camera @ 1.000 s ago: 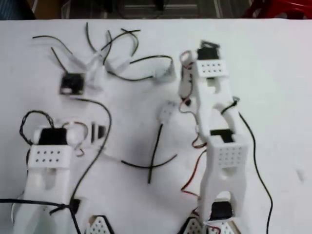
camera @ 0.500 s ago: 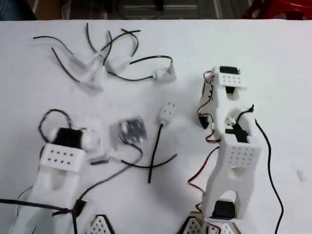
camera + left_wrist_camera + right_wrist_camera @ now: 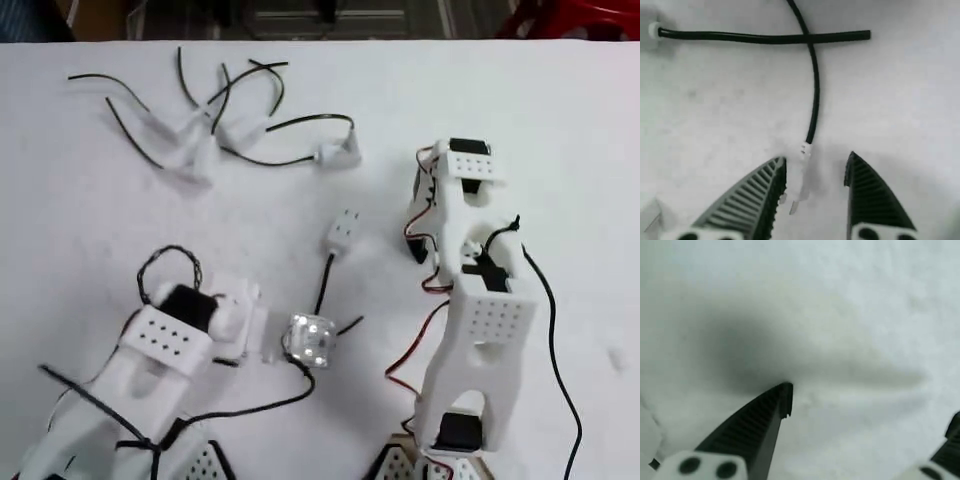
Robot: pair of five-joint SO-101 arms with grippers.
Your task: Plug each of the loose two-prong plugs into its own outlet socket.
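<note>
A small white two-prong plug [image 3: 801,181] lies on the white table between the fingers of my open left gripper [image 3: 815,172], touching neither; its black cord [image 3: 814,90] runs away from it and crosses another black cord [image 3: 760,37]. From above, the left gripper [image 3: 262,345] sits low over these crossed cords near the front middle. A white socket block [image 3: 344,230] lies mid-table with a cord trailing toward the front. My right gripper [image 3: 870,407] is open over bare table; its arm [image 3: 470,250] stands folded at the right.
A tangle of several white plugs and black cords [image 3: 205,130] lies at the back left, with one more white plug [image 3: 335,155] beside it. Red and black arm cables [image 3: 405,365] hang at the right arm's base. The table's far right is bare.
The left arm swung from the left side toward the front middle, bringing its gripper over the crossed cords. The right arm drew back to the right a second ago, then stayed still.
</note>
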